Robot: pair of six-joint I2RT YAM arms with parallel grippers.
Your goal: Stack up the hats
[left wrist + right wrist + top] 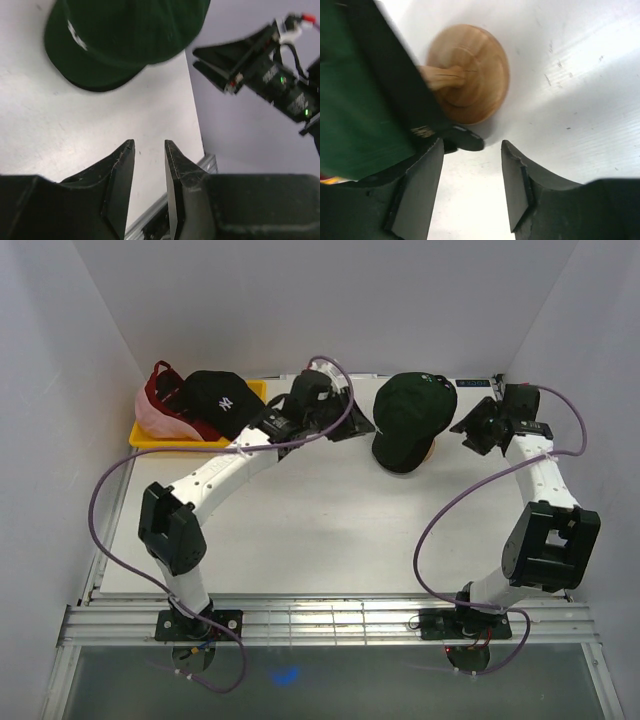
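Looking down on a white surface (330,530) hemmed by pale walls (60,360) at left, back and right, open only toward the near rail. Leaves the widest bare stretch across the middle and front, between the left arm (230,470) and the right arm (540,490). Crowds everything else along the back edge.

Finds a yellow tray (140,437) tucked into the back-left corner, close against the left wall, carrying three caps piled together. Puts the black cap (225,400) with its white logo on top and toward the centre, the dark red cap (160,378) behind it, and the pink cap (150,418) at the left rim. Finds the dark green cap (410,410) right of centre at the back, perched on a wooden stand (429,451), brim toward the near side.

Places the left jaws between tray and green cap, nearer the green one and apart from it. Places the right jaws just right of that cap, near the right wall, aimed at it.

From the left wrist:
- left jaws slightly parted, pinching nothing, bare surface between them
- green cap (125,35) ahead and up-left, clear of the tips
- the right arm's black fingers (220,55) off to the upper right

From the right wrist:
- right jaws spread, nothing gripped
- green cap (355,100) filling the left, dark rim band and back strap reaching down to the left tip, contact impossible to tell
- round foot of the stand (470,75) straight ahead beyond the gap, resting on the surface
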